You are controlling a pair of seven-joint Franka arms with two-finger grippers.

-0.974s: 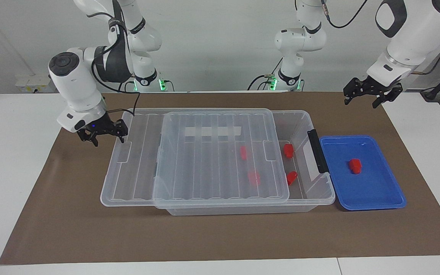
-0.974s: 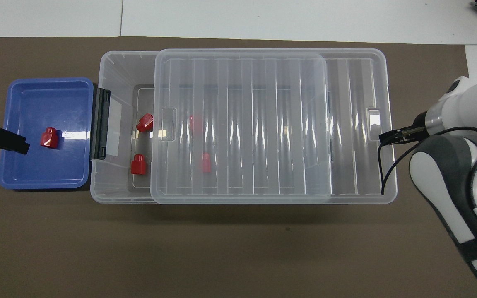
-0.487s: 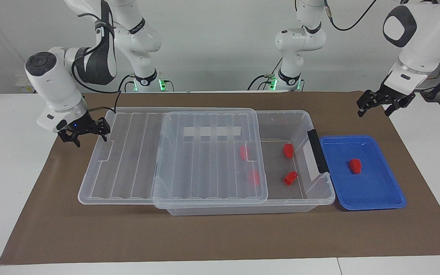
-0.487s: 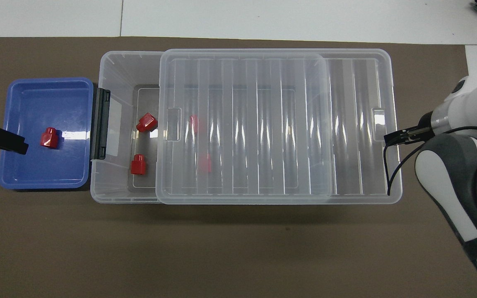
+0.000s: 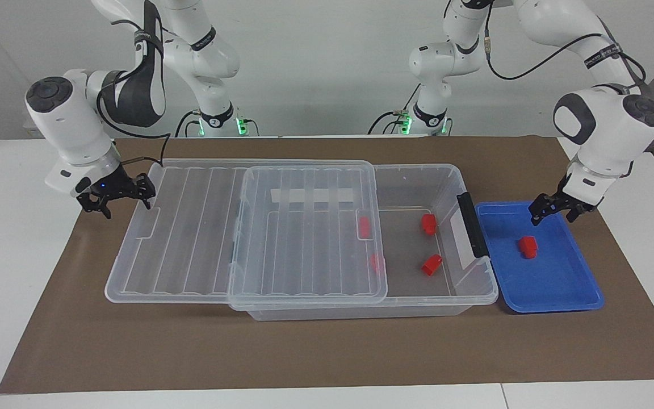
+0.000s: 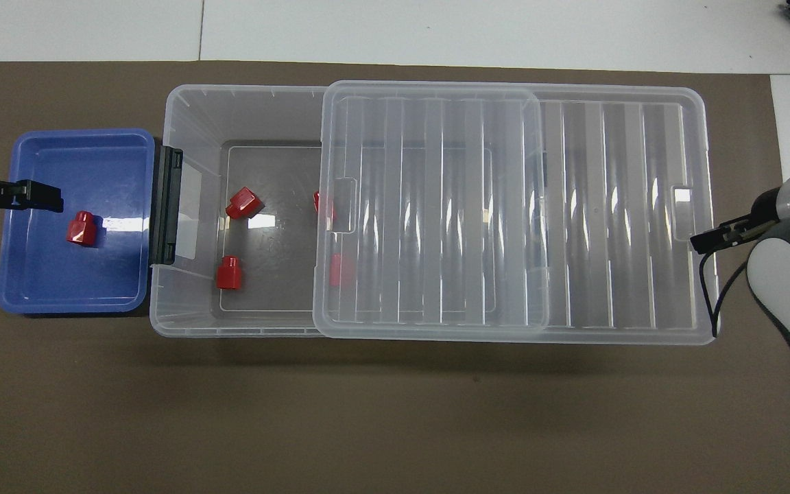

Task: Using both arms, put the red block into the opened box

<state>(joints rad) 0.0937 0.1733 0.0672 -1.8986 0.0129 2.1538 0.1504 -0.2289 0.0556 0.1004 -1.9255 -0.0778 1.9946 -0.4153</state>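
Over the blue tray (image 5: pixel 554 281) left jaws gape empty; right jaws open at lid (image 5: pixel 191 233).

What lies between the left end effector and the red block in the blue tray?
Only bare tray floor: the left end effector hovers over the blue tray, with the red block just beside it, in the facing view.

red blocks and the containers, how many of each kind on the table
red blocks: 5, one in the blue tray, four in the box
clear box: 1
clear lid: 1
blue tray: 1
total: 8
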